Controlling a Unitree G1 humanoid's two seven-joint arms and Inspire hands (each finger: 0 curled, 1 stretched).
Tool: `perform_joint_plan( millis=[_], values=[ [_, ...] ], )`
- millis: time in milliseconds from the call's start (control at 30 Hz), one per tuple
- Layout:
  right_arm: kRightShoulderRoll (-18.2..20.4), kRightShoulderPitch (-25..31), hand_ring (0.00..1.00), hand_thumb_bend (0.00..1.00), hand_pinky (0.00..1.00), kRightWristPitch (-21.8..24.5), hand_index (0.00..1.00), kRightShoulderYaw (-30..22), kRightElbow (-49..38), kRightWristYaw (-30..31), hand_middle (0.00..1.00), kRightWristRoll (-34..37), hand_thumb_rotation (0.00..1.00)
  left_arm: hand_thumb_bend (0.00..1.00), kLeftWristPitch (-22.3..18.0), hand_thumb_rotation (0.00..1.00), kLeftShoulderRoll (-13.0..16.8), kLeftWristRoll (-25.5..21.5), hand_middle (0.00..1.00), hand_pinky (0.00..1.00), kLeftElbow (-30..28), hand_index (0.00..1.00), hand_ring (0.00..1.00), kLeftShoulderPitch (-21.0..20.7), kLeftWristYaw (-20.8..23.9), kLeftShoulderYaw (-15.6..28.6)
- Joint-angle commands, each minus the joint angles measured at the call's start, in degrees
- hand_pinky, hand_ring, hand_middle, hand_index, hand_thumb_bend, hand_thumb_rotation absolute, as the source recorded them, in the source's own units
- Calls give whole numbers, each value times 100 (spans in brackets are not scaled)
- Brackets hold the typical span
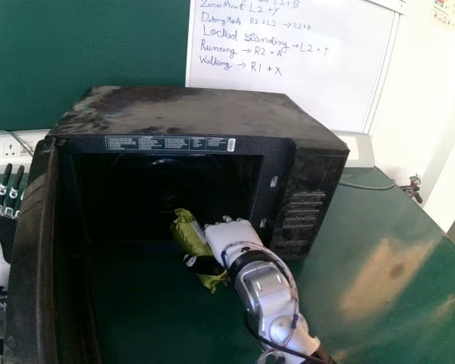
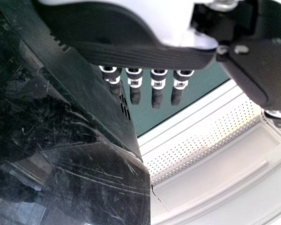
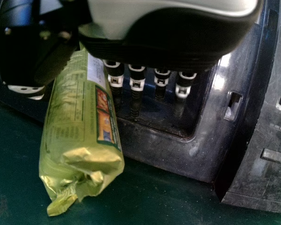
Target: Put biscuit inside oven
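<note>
"While a green table [image 1: 394, 334] is spread beneath the scene, a whiteboard [image 1: 311, 83] marked with handwriting is seen upright behind. What is displayed between them?"

"A black oven [image 1: 189, 110] is set on the tabletop, its dark cavity faced toward the robot. Its door [image 1: 30, 250] is swung wide at the robot's left."

"And the hands?"

"The left hand [image 1: 0, 227] is held outside the opened door, at the left edge of the head view. In the left wrist view its fingers [image 2: 157, 91] are held straight and slightly apart, with nothing gripped. The right hand [image 1: 235, 235] is positioned at the front of the oven, toward the right side of the opening."

"Is anything clasped there?"

"A green biscuit packet [image 1: 188, 231] is clamped between the thumb and the fingers of the right hand. Those fingers are seen extended toward the cavity in the right wrist view."

"Where exactly is the biscuit placed?"

"It is held aslant at the mouth of the oven, its crimped near end turned out over the tabletop. Its far end is pointed toward the cavity; whether the sill is crossed cannot be told."
</note>
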Motion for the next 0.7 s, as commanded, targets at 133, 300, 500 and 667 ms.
perform_joint_plan(
  millis=[133,300,500,667],
  values=[
    [-72,135,54,53,84,-121,53,1,141,58,45,238,0,34,49,54,-285,17,41,0,305,81,12,315,-9,-26],
    [-74,125,54,53,83,-120,52,-23,148,-25,46,309,0,34,56,55,-286,3,42,0,345,80,13,291,-23,-16],
    [-85,185,56,53,79,-151,51,-49,122,-344,46,391,0,34,82,51,-269,7,42,0,360,80,13,292,-22,-22],
    [-89,303,58,53,78,-212,50,-124,39,-834,47,545,0,34,58,49,-275,12,42,0,349,80,13,299,10,-19]
  ],
)
